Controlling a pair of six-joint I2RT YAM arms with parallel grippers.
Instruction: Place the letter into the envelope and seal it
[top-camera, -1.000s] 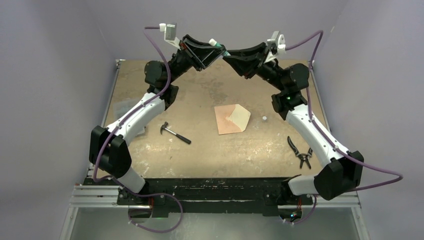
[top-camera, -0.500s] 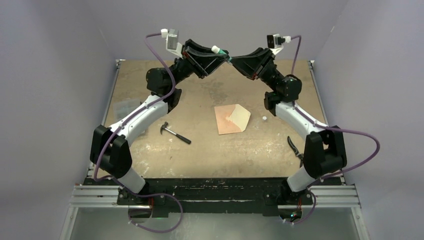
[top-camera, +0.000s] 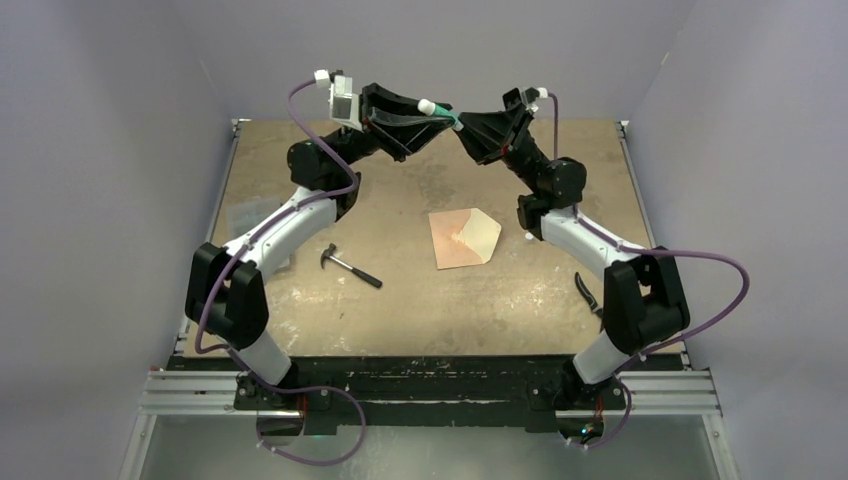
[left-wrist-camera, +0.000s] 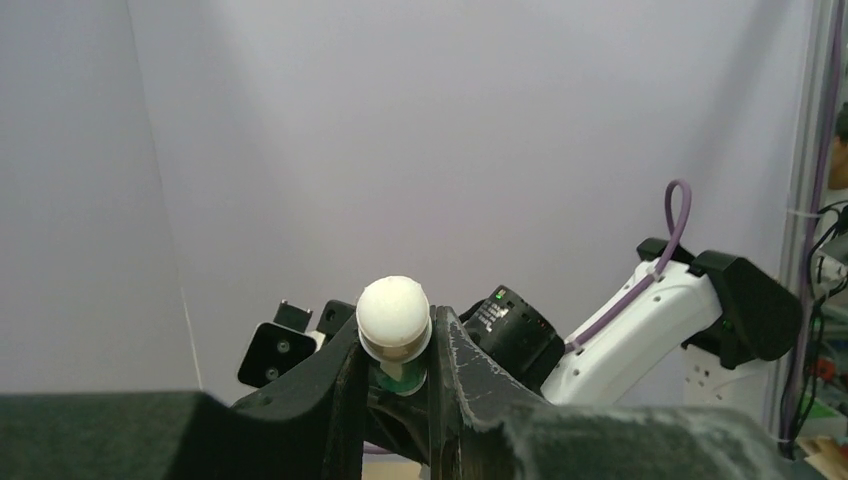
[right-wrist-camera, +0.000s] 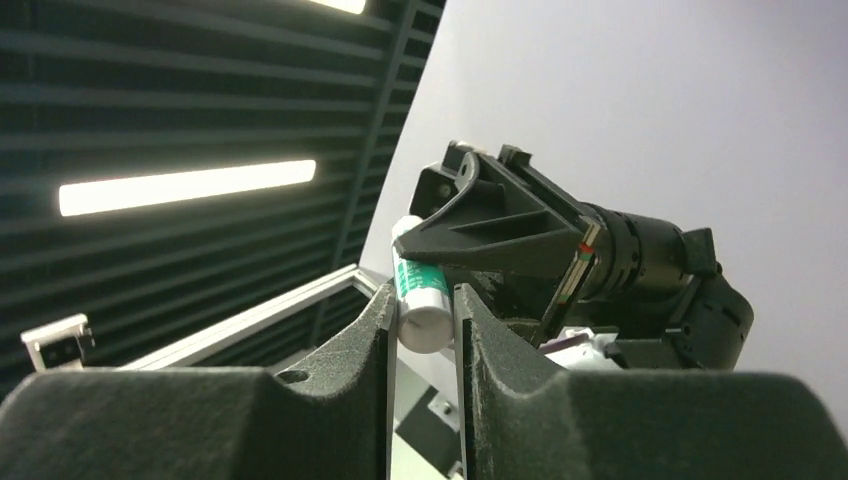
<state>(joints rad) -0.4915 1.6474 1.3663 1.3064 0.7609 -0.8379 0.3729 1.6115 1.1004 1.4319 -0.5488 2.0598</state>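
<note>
Lavender walls box in the worn brown table (top-camera: 400, 300) on my overhead feed. Both arms rise from the near edge and bend inward, so that their wrists meet high over the far half of the board: the left arm (top-camera: 285, 225) reaches up from one side and the right arm (top-camera: 590, 240) from the other.

Below them, well apart from either pincer, I see the envelope (top-camera: 463, 238) lying flat near the middle of the table. Its body is salmon pink. Its pointed flap is folded open toward the right arm's side, with the pale cream inner face turned up. A faint lighter smudge sits near where the flap meets the body; I cannot tell what it is.

A hammer (top-camera: 350, 266) lies nearer the left arm, its dark handle slanting toward the near edge. A pair of pliers (top-camera: 590, 292) is partly hidden behind the right arm.

Between the two wrists hangs a glue stick (top-camera: 432, 106), white with a green label. On my left wrist feed, the left pincer (left-wrist-camera: 400, 350) is clamped just under the stick's rounded white cap. On the right wrist feed, the right pincer (right-wrist-camera: 422, 325) is opening around the other end of the tube, with the green label showing above its fingers.
</note>
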